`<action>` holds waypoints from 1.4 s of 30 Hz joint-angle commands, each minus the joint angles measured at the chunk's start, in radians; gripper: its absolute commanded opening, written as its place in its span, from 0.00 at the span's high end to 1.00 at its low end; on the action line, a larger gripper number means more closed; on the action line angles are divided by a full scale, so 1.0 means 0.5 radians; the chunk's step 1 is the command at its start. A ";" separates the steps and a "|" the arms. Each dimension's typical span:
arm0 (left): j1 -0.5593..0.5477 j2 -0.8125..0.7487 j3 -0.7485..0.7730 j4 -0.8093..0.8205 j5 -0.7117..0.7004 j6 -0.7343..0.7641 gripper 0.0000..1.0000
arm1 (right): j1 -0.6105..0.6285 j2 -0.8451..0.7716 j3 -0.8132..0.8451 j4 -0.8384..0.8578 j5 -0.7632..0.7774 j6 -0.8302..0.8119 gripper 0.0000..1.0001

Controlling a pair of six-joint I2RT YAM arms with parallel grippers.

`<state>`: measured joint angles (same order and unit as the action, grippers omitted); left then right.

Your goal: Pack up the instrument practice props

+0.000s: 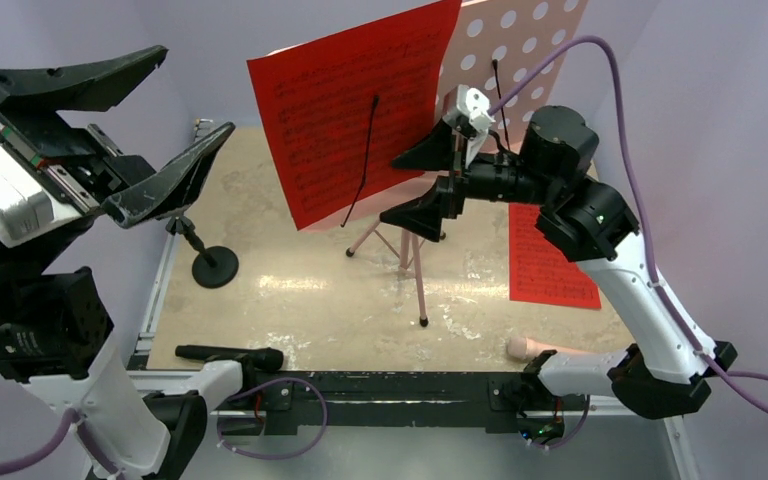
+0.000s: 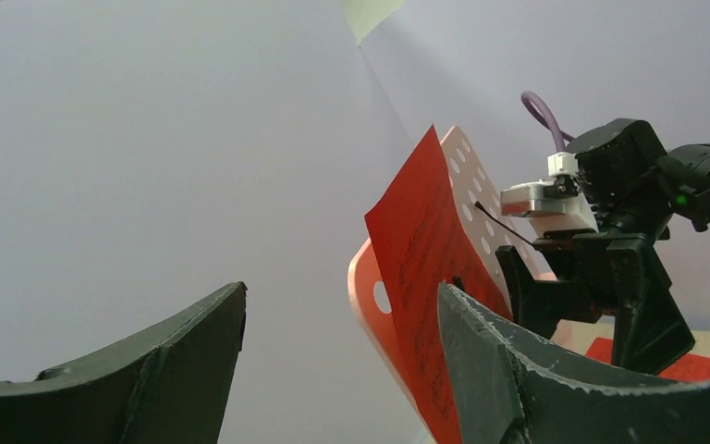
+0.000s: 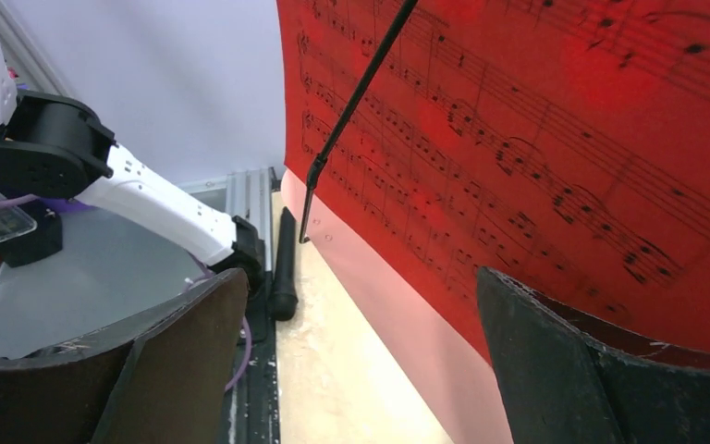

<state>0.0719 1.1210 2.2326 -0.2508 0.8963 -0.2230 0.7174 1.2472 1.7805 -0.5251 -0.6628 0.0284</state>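
The pink music stand (image 1: 516, 45) stands at the back on thin tripod legs (image 1: 408, 252). A red printed sheet (image 1: 350, 110) leans on its perforated desk under a thin black clip arm (image 1: 365, 160). My right gripper (image 1: 390, 190) is open beside the sheet's lower right edge, holding nothing. In the right wrist view the red sheet (image 3: 518, 139) fills the right side. My left gripper (image 1: 197, 90) is open and empty, raised high at the left. A second red sheet (image 1: 550, 260) lies flat on the right. The peach tube (image 1: 520, 347) lies near the front edge. The black round-base peg stand (image 1: 215, 265) is at the left.
A black microphone-like stick (image 1: 230, 355) lies along the table's front edge, also the black stick (image 3: 284, 268) in the right wrist view. Lilac walls enclose the table on three sides. A purple cable (image 1: 610, 90) arcs over the right arm.
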 commanded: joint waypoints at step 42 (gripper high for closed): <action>-0.125 0.330 0.187 0.313 0.399 -0.118 0.48 | 0.378 0.135 0.220 0.326 -0.141 -0.177 0.02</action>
<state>0.0216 1.2930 2.3066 -0.1162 1.0817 -0.2932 0.8913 1.3174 1.8481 -0.3695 -0.7235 -0.0273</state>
